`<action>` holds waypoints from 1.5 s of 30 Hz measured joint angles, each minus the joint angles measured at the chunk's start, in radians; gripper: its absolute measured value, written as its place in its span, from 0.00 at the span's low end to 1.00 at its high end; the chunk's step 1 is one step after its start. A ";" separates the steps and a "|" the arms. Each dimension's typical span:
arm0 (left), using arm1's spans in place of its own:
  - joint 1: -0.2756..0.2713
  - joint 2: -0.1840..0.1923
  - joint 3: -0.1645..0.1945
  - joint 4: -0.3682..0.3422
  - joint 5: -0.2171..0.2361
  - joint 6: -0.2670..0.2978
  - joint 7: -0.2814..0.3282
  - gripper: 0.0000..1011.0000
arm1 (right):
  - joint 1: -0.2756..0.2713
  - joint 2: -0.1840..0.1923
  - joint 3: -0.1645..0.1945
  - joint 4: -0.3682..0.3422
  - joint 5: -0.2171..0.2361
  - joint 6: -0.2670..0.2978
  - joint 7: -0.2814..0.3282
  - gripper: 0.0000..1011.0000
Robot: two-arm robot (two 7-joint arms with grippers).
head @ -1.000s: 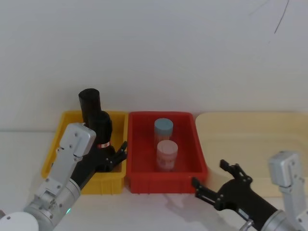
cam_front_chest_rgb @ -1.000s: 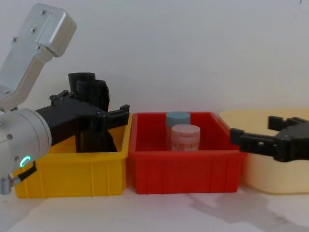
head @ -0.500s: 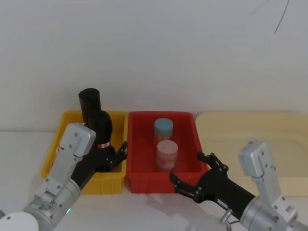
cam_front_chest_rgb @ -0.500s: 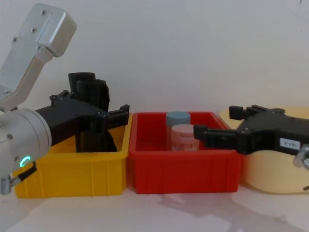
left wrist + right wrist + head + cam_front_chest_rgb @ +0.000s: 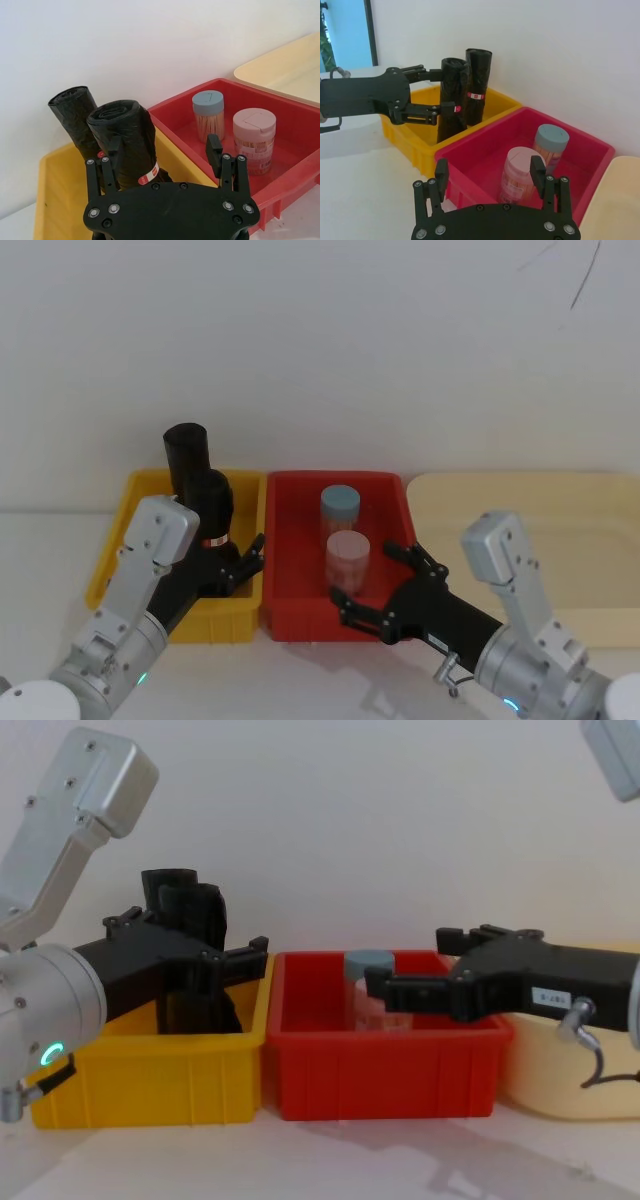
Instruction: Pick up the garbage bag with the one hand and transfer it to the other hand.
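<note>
Head view and wrist views, stock as it stands.

Item 1: my left gripper (image 5: pixel 162 148), long and black. Its fingers (image 5: pixel 105 167) are spread wide, not clamped on anything.

Item 2: garbage bag (image 5: pixel 125 140), a thick black roll of crinkled glossy plastic with a white-and-red band at its middle. It stands upright just beyond my left fingertips, behind one and clear of the other.

Item 3: slimmer black plastic roll (image 5: pixel 74 114), just beyond my left fingertips, leaning behind the garbage bag.

Item 4: yellow rectangular plastic bin (image 5: pixel 108 562), holding both rolls, under my left fingers.

Item 5: my right gripper (image 5: pixel 367 572), long and black, fingers apart and holding nothing.

Item 6: red rectangular plastic bin (image 5: pixel 300 622), below my right fingers.

Item 7: clear jar with a pink lid (image 5: pixel 348 554), just ahead of my right fingertips.

Item 8: clear jar with a blue lid (image 5: pixel 340 506), farther beyond them.
</note>
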 joint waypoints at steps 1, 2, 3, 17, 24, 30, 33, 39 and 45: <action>0.000 0.000 0.000 0.000 0.000 0.000 0.000 0.99 | 0.009 -0.004 -0.004 0.010 -0.001 0.004 0.001 0.99; 0.000 0.000 0.000 0.000 0.000 0.000 0.000 0.99 | 0.016 -0.006 -0.007 0.017 -0.002 0.005 0.002 0.99; 0.000 0.000 0.000 0.000 0.000 0.000 0.000 0.99 | 0.025 -0.010 -0.011 0.027 -0.003 0.008 0.003 0.99; 0.000 0.000 0.000 0.000 0.000 0.000 0.000 0.99 | 0.120 -0.064 -0.039 0.138 -0.032 0.031 -0.006 0.99; 0.000 0.000 0.000 0.000 0.000 0.000 0.000 0.99 | 0.155 -0.086 -0.046 0.178 -0.050 0.051 -0.020 0.99; 0.000 0.000 0.000 0.000 0.000 0.000 0.000 0.99 | 0.182 -0.102 -0.053 0.209 -0.069 0.070 -0.030 0.99; 0.000 0.000 0.000 0.000 0.000 0.000 0.000 0.99 | 0.192 -0.107 -0.056 0.224 -0.079 0.079 -0.034 0.99; 0.000 0.000 0.000 0.000 0.000 0.000 0.000 0.99 | 0.213 -0.118 -0.061 0.256 -0.097 0.094 -0.041 0.99; 0.000 0.000 0.000 0.000 0.000 0.000 0.000 0.99 | 0.230 -0.128 -0.065 0.287 -0.113 0.104 -0.048 0.99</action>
